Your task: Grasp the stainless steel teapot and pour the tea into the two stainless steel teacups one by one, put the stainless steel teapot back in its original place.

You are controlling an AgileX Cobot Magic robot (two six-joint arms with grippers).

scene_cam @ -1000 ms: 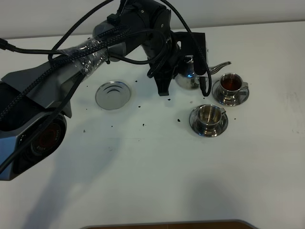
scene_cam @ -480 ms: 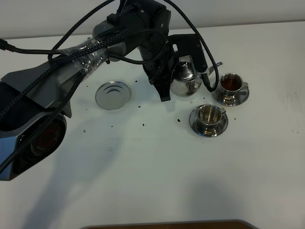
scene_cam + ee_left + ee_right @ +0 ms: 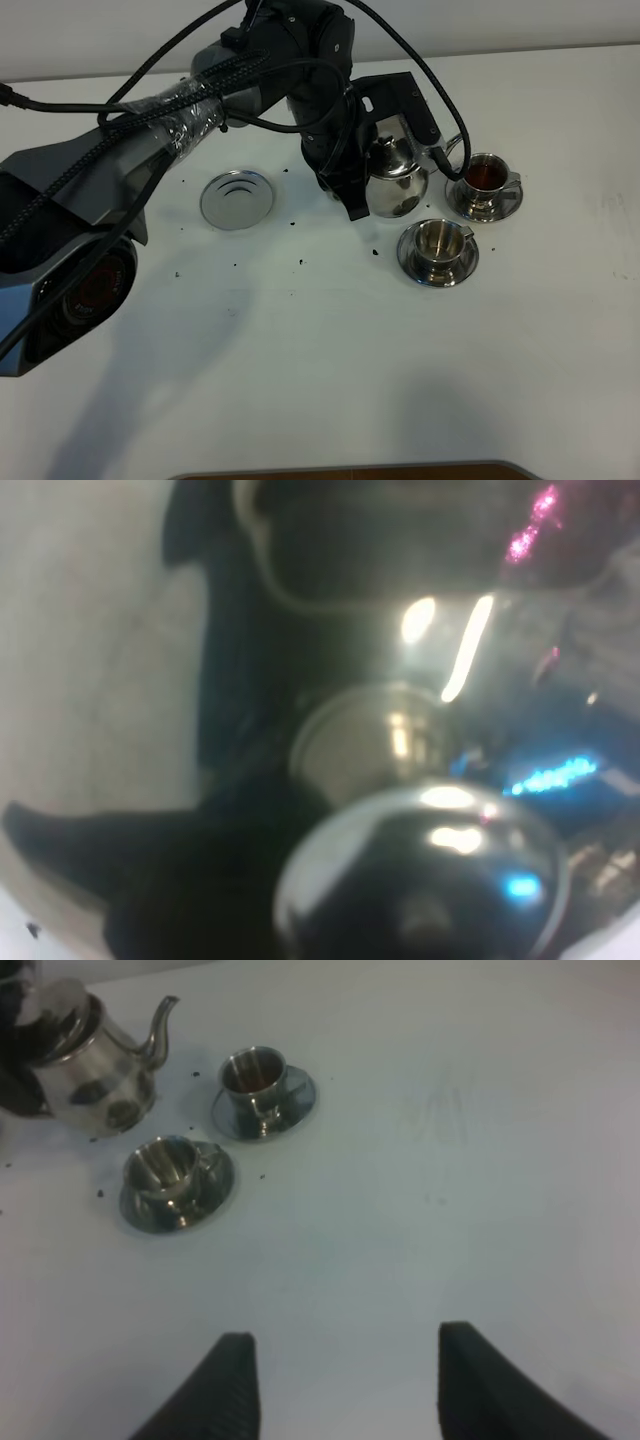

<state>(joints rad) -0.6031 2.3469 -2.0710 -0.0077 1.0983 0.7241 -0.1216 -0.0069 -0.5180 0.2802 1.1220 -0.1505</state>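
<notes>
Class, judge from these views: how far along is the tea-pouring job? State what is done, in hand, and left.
Done: the far teacup holds tea. In hand: the left gripper grips the teapot. Left: fill the empty near teacup, then return the teapot to the bare coaster.

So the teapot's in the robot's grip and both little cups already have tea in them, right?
Not quite: only one cup has tea. In the exterior high view, the far teacup holds dark tea, while the near teacup is shiny and empty inside. The teapot is indeed in the robot's grip.
</notes>
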